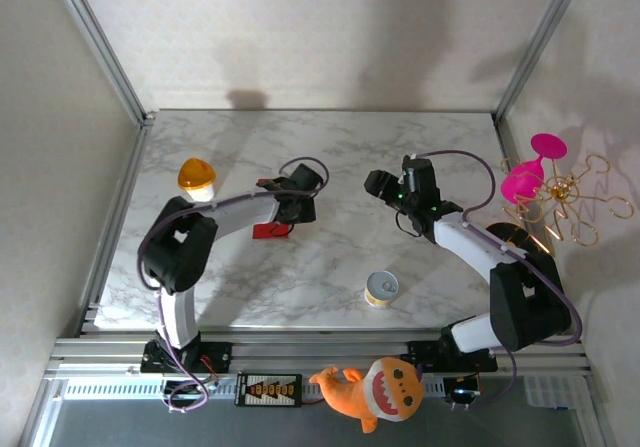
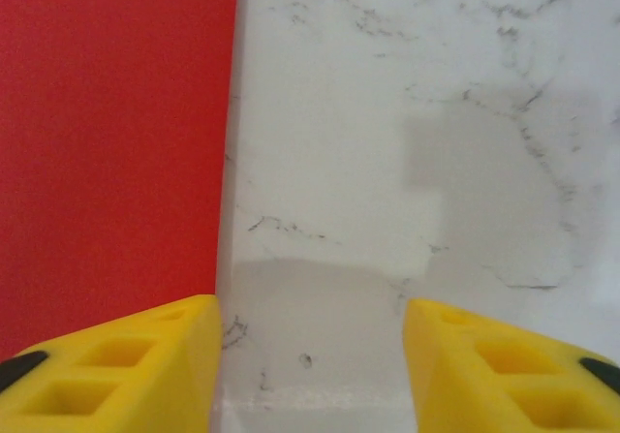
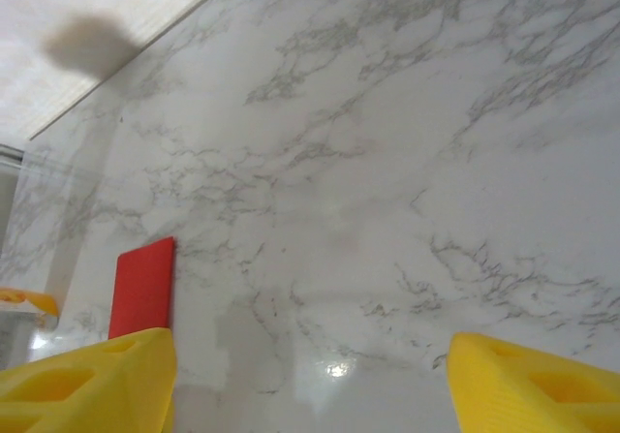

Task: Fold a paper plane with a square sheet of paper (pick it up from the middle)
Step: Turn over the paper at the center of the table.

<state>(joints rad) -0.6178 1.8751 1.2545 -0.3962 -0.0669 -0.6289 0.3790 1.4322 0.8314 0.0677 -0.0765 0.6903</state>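
Note:
The red paper (image 1: 270, 231) lies flat on the marble table, partly hidden under my left arm's wrist. In the left wrist view the red paper (image 2: 111, 142) covers the left side, its straight edge running just beside my left yellow finger. My left gripper (image 2: 312, 355) is open, low over bare marble right of that edge. My right gripper (image 3: 310, 385) is open too, hovering over bare marble, with the red paper (image 3: 143, 288) a small strip to its left. From above, the left gripper (image 1: 297, 207) and right gripper (image 1: 382, 185) face each other.
A small yellow tin (image 1: 381, 288) stands near the front right of the table. An orange dome-shaped object (image 1: 197, 177) sits at the left. A pink goblet (image 1: 530, 172) and a gold wire stand (image 1: 575, 199) are at the right edge. An orange shark plush (image 1: 372, 387) lies on the front rail.

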